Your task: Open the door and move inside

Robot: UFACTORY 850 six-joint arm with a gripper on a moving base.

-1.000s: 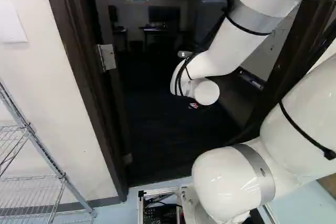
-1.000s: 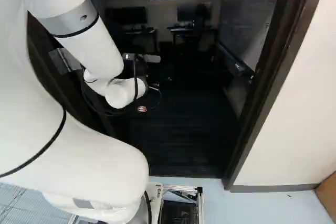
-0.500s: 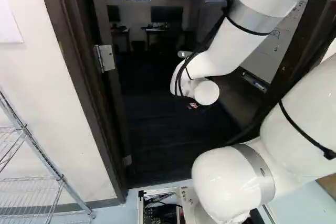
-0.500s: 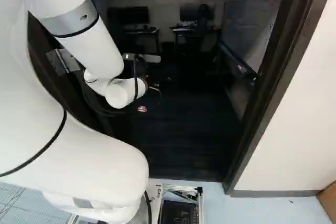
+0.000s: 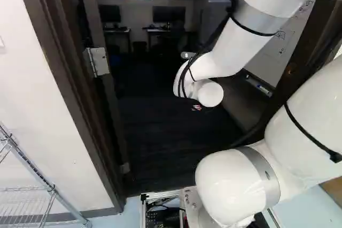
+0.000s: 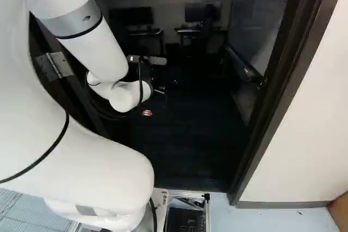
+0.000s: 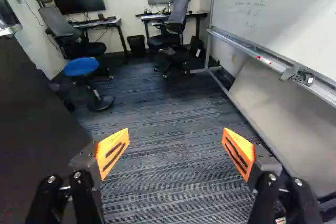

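Observation:
The dark door frame [image 5: 64, 78] stands around the opening, its other side post [image 6: 288, 85] to the right of the arm. At the left post a metal hinge [image 5: 97, 61] shows beside the open door. My gripper [image 6: 159, 87] is a small dark shape beyond the white wrist, inside the doorway. In the wrist view the gripper [image 7: 175, 153] stands open, orange pads wide apart with only carpet beyond them. A dark panel, seemingly the door [image 7: 37, 124], lies beside one finger, with a metal piece [image 7: 9, 29] at its far edge.
Inside are carpet [image 7: 173, 114], a blue stool [image 7: 81, 66], office chairs, desks with monitors and a bin [image 7: 137, 44]. A whiteboard [image 7: 278, 14] with a metal tray lines one side. Outside, a wire shelf [image 5: 35, 172] stands by the left wall.
The base has moved forward: the near hinge and left post slide outward in the left base view, while the far room hardly shifts. The arm holds its pose against its lowest joint.

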